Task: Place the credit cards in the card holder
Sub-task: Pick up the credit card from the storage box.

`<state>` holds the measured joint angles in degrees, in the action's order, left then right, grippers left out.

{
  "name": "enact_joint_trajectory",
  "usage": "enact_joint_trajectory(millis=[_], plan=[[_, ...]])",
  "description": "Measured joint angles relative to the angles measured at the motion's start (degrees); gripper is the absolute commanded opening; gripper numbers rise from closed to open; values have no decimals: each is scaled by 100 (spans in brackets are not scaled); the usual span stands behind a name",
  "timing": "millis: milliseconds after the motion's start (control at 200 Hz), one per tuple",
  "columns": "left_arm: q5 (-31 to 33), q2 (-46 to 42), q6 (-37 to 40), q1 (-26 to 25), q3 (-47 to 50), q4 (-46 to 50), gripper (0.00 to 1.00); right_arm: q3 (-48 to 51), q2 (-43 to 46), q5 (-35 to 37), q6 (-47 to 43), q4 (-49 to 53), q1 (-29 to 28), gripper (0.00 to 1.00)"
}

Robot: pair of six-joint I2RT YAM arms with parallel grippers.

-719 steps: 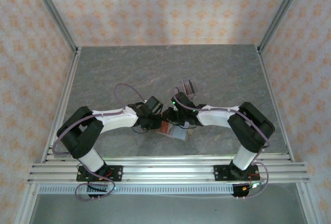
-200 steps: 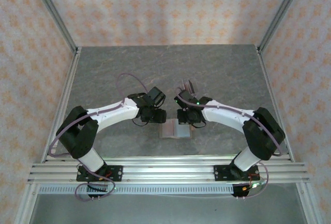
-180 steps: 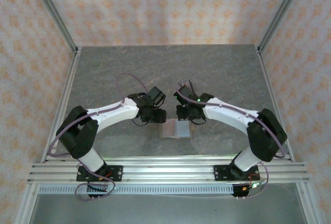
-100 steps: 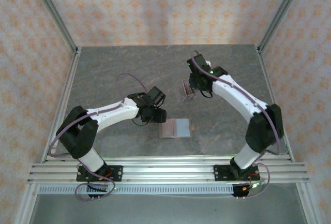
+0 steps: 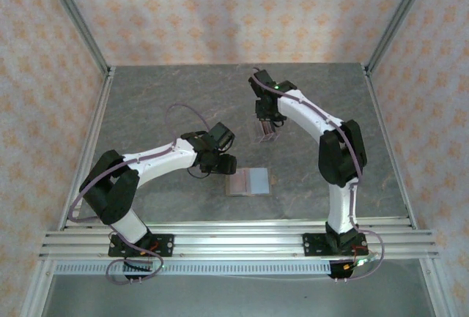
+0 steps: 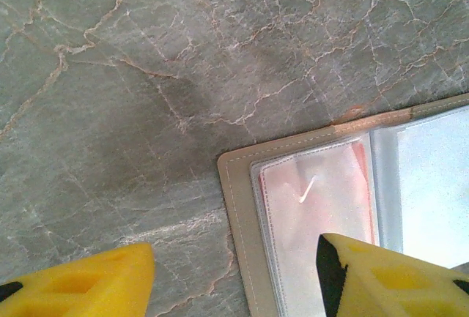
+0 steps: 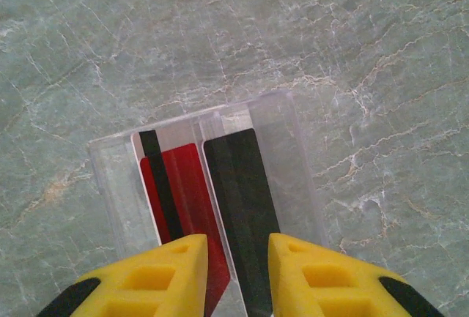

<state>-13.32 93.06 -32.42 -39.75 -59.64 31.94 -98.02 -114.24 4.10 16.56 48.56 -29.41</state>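
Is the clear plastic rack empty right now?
No, a red card and a black card stand in the clear rack.

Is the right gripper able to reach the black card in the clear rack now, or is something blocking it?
Probably yes. The right gripper hangs above the clear rack, jaws a little apart and roughly lined up with the black card. Nothing lies over it; the red card stands beside it.

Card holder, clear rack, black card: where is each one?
card holder (image 5: 249, 182), top external view, pale inside of the open wallet.
clear rack (image 7: 292, 141), right wrist view, bare right-hand wall.
black card (image 7: 240, 185), right wrist view, middle of its visible face.
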Motion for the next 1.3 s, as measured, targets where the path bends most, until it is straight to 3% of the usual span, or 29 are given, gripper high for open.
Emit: enact_joint_trajectory(millis=[285, 1066, 1301], plan=[[-28, 0, -4, 0, 0, -111, 61, -26, -306, -72, -39, 79, 0, 25], [-24, 0, -61, 0, 2, -133, 61, -339, -424, 116, -304, 341, 22, 0], [-24, 0, -61, 0, 2, -131, 61, -579, -420, 431, -378, 546, 22, 0]])
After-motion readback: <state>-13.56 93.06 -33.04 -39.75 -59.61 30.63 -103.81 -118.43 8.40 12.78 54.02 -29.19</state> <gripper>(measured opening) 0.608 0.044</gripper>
